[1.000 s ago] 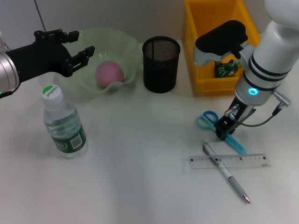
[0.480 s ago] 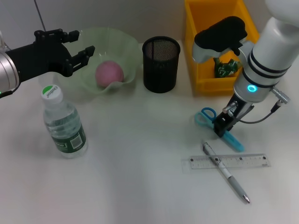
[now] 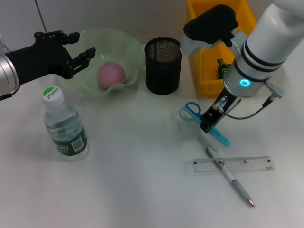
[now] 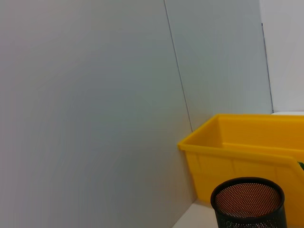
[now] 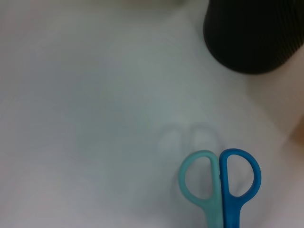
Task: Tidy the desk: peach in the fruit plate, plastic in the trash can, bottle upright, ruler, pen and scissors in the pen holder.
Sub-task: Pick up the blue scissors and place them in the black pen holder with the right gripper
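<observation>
Three containers line the back of the white desk (image 3: pixel 142 190): a pale green wavy-rimmed fruit plate (image 3: pixel 126 45) holding a pink peach (image 3: pixel 111 74), a black mesh pen holder (image 3: pixel 163 65) whose inside cannot be made out, and a yellow plastic trash can (image 3: pixel 205 80) with a green crumpled wrapper (image 3: pixel 222 69) inside. Nearby, the right gripper (image 3: pixel 208 123) clamps blue-handled scissors (image 3: pixel 192 112), lifted just above the desk. Below them a clear plastic ruler (image 3: pixel 251 164) lies with a silver pen (image 3: pixel 235 183) crossing it. An upright clear water bottle (image 3: pixel 64 126) stands at left, beneath the spread-fingered left gripper (image 3: pixel 78 54).
</observation>
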`<action>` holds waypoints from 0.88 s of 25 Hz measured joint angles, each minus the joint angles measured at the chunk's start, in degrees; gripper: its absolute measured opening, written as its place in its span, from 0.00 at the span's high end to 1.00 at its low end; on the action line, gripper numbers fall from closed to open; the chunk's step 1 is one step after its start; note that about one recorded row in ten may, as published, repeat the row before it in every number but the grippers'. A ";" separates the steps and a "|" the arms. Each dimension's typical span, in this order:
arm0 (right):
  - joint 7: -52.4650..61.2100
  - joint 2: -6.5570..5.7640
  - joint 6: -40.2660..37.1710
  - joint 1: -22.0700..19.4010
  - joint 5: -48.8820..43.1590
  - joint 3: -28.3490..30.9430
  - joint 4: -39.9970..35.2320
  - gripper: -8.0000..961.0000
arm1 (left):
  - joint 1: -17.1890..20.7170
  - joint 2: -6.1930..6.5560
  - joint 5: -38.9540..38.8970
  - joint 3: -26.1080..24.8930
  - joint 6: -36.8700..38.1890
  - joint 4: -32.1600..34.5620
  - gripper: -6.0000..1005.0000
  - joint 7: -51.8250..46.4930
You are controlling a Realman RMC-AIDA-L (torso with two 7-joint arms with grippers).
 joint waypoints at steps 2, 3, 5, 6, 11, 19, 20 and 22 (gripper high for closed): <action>0.09 0.04 -0.19 -0.41 0.02 -0.20 -1.36 0.77 | 0.03 -0.02 0.00 -0.04 -0.02 -0.01 0.50 0.13; 0.18 0.06 -0.21 -0.82 0.04 -0.37 -2.64 0.77 | 0.04 -0.05 0.00 -0.04 -0.01 -0.02 0.50 0.20; 0.47 0.12 0.31 -2.46 0.15 -1.40 -7.22 0.77 | 0.06 -0.06 0.00 -0.03 -0.01 -0.05 0.50 0.23; 0.47 0.12 0.31 -2.46 0.15 -1.40 -7.22 0.77 | 0.07 -0.06 0.00 -0.01 0.00 -0.05 0.50 0.23; 0.55 0.17 4.36 -6.57 1.59 -3.62 -15.54 0.77 | 0.15 -0.04 0.00 -0.05 -0.03 -0.05 0.50 0.26; 0.24 0.13 15.81 -13.86 1.63 -8.45 -25.56 0.77 | 0.23 -0.04 0.00 -0.01 -0.02 -0.14 0.50 0.26; 0.11 0.13 19.35 -15.24 1.57 -9.51 -26.75 0.77 | 0.27 -0.05 0.00 0.03 0.00 -0.09 0.50 0.26; -0.04 0.13 22.49 -16.25 1.45 -10.38 -27.60 0.77 | 0.26 -0.05 0.00 0.06 -0.01 -0.05 0.50 0.26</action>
